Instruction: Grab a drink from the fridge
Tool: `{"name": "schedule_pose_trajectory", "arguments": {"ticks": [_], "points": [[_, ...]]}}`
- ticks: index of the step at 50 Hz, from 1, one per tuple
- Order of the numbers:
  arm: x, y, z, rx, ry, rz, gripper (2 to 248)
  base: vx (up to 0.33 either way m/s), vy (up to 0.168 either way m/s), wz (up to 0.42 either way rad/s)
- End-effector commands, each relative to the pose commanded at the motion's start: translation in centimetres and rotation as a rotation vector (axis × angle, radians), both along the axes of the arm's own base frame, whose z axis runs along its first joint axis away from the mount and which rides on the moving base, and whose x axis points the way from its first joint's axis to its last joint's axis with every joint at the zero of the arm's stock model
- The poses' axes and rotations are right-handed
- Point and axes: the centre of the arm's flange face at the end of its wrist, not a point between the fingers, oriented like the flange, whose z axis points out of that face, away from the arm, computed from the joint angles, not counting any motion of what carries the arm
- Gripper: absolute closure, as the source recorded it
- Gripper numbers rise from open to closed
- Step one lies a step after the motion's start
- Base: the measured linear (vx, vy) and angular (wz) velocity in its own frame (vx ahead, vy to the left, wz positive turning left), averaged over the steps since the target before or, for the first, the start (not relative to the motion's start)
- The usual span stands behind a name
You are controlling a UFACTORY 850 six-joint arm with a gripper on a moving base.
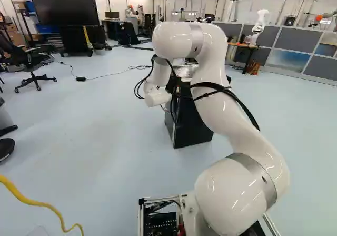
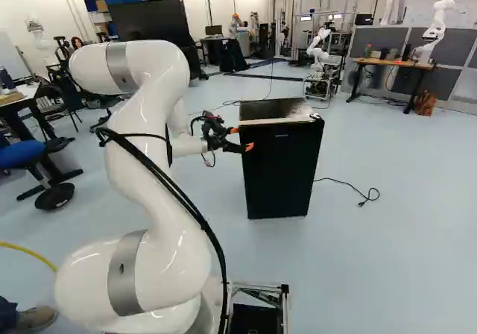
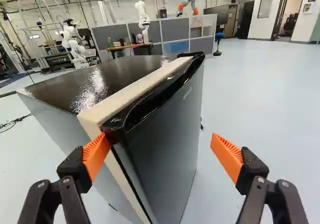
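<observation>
My gripper (image 2: 241,139) is at the upper front corner of the small black fridge (image 2: 280,174) in the right base view. The wrist view shows the gripper (image 3: 160,142) open, its orange-padded fingers wide apart. One finger pad (image 3: 96,155) overlaps the fridge's top corner, by the seam between door and body; whether it touches is unclear. The other pad (image 3: 228,156) stands beyond the door's face. The fridge door (image 3: 167,146) looks closed, so the inside is hidden and no drink shows. In the left base view, the arm partly covers the fridge (image 1: 190,123).
A cable (image 2: 350,188) lies on the floor beside the fridge. A yellow hose (image 1: 39,203) runs along the floor near the base. Another robot (image 2: 319,54) stands beyond the fridge. An office chair (image 1: 34,70) and a bench (image 2: 391,65) are farther off.
</observation>
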Motion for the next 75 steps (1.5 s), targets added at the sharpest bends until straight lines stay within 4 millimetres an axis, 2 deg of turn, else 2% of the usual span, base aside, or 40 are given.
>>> {"name": "schedule_pose_trajectory", "arguments": {"ticks": [16,46,55,75], "points": [[-3.4,-0.3,0.3,-0.014,0.044,0.014,3,0.001,-0.004,-0.019],[-10.7,1.3,0.8,-0.047,0.128,0.093,3,0.000,0.000,0.001],[-11.3,1.4,0.8,-0.052,0.132,0.093,3,0.000,0.000,0.000],[-11.4,1.0,0.9,-0.060,0.126,0.067,3,0.000,0.000,0.000]]}}
